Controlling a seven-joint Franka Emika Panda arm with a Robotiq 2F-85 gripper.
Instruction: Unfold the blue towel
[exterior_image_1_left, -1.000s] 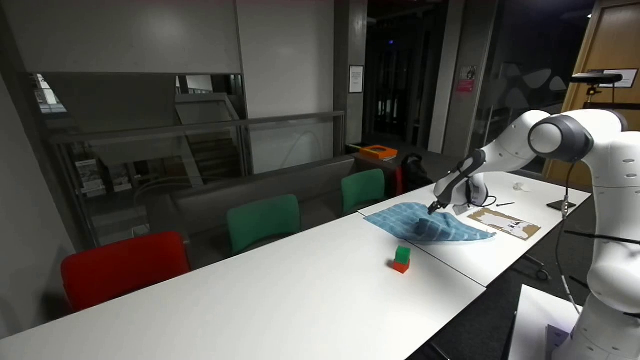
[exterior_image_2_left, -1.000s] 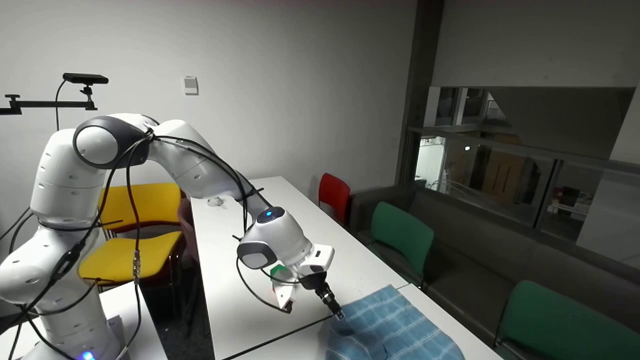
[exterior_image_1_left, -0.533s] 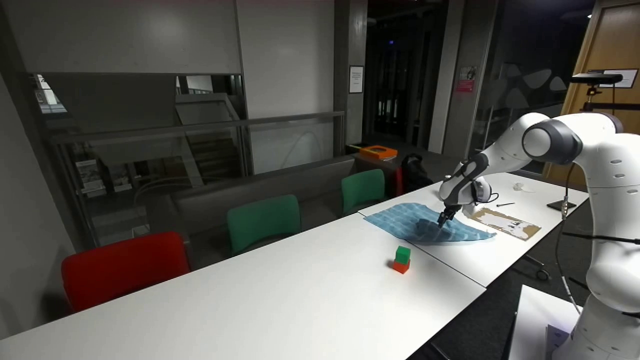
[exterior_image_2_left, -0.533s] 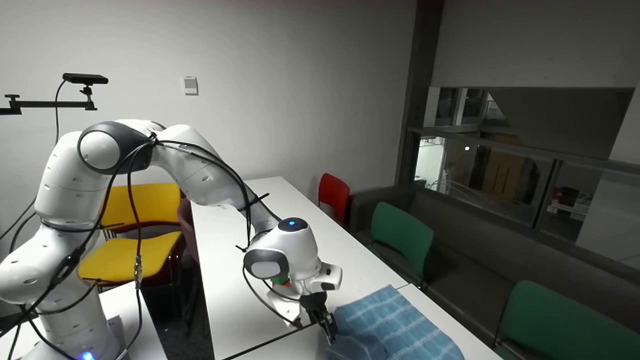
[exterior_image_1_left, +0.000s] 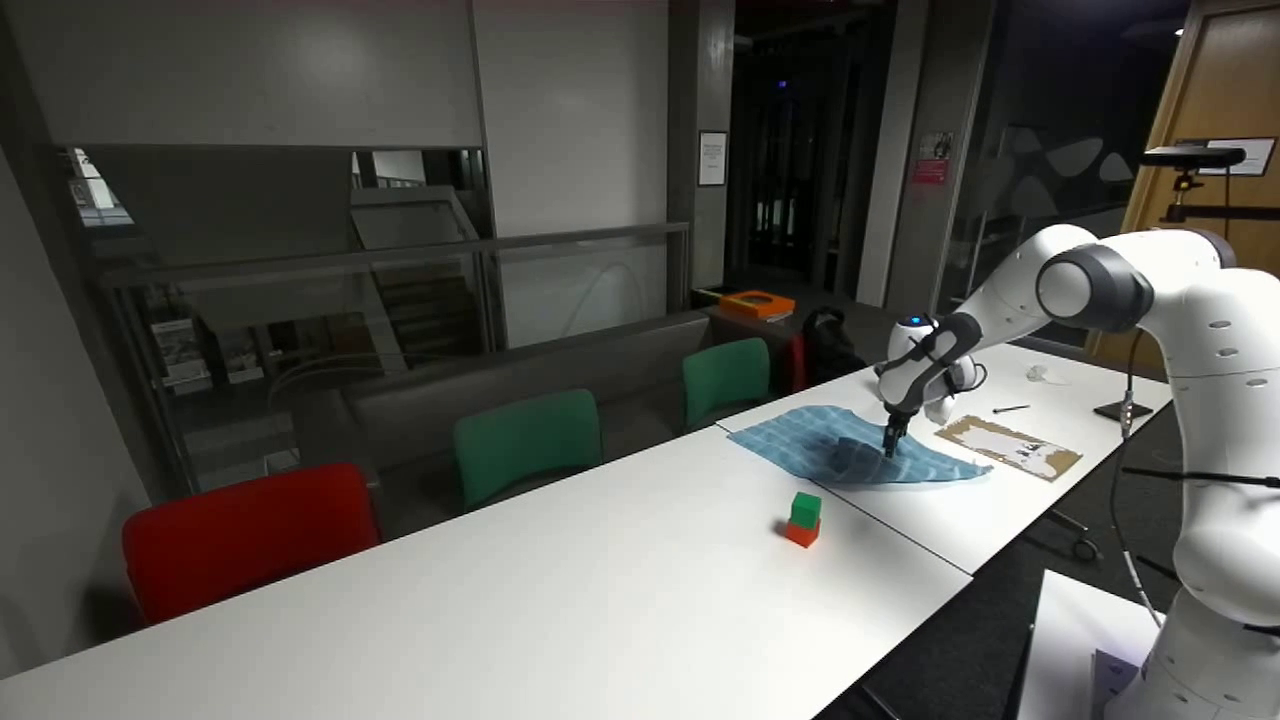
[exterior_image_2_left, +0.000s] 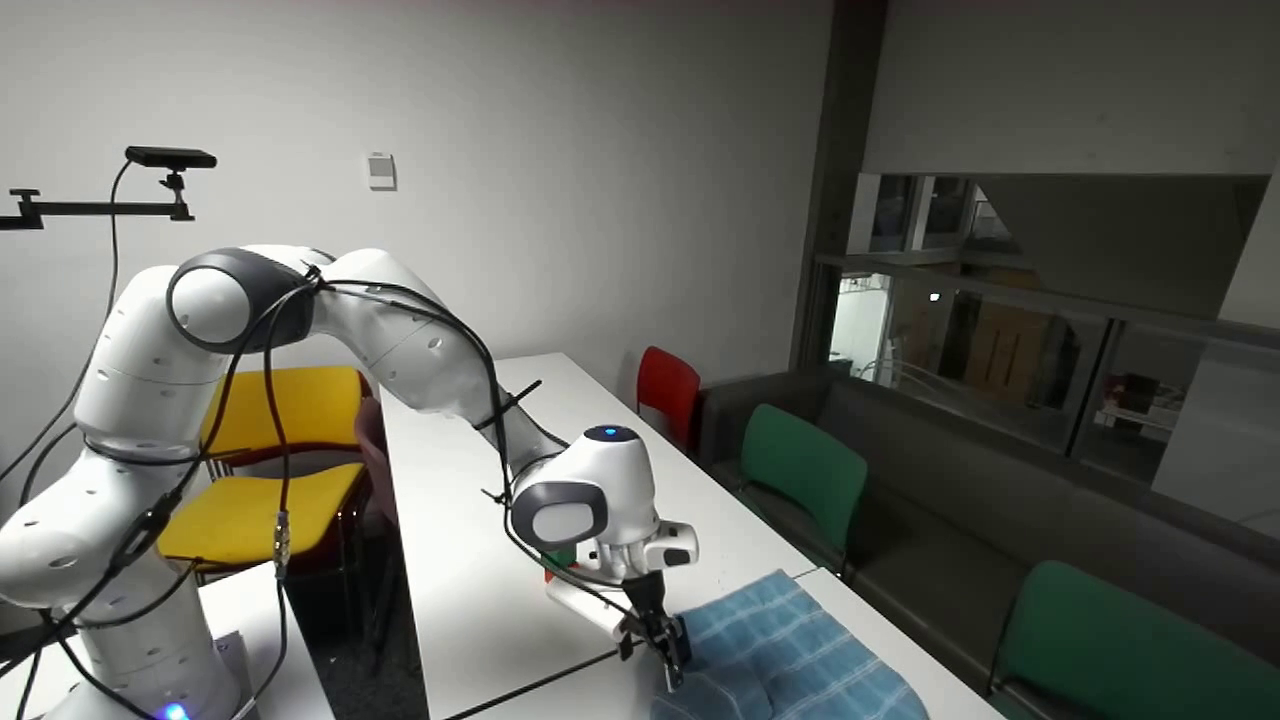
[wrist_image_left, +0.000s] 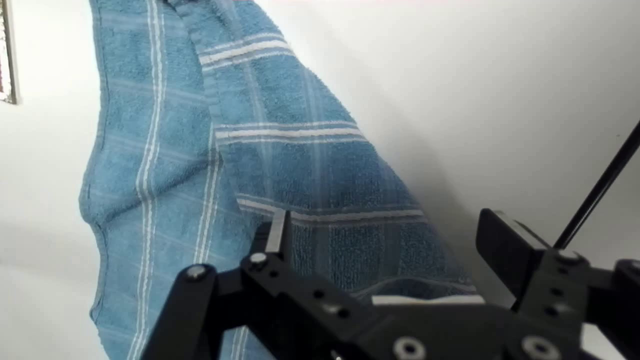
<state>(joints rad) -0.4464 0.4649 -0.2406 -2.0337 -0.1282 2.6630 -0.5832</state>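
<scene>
The blue towel with white stripes lies partly folded on the white table. It shows in both exterior views (exterior_image_1_left: 790, 440) (exterior_image_2_left: 820, 655) and in the wrist view (wrist_image_left: 280, 105), where a flap is folded over a lower layer. My gripper (exterior_image_1_left: 890, 447) points down just over the towel's folded part; it also shows in an exterior view (exterior_image_2_left: 675, 660). In the wrist view my gripper (wrist_image_left: 385, 227) is open with nothing held. One finger is over the flap, the other past the towel's slanted edge over bare table. Whether the fingertips touch the towel I cannot tell.
A green block (exterior_image_1_left: 806, 509) sits on a red block (exterior_image_1_left: 802, 533) near the table seam. A brown and white board (exterior_image_1_left: 1010, 447) and a thin dark pen-like object (exterior_image_1_left: 1010, 408) lie beside the towel. Green chairs (exterior_image_1_left: 527, 445) stand along the table's far side.
My gripper has moved lower, over the folded part of the towel, and turned from slanted to pointing nearly straight down. The towel has not visibly moved.
</scene>
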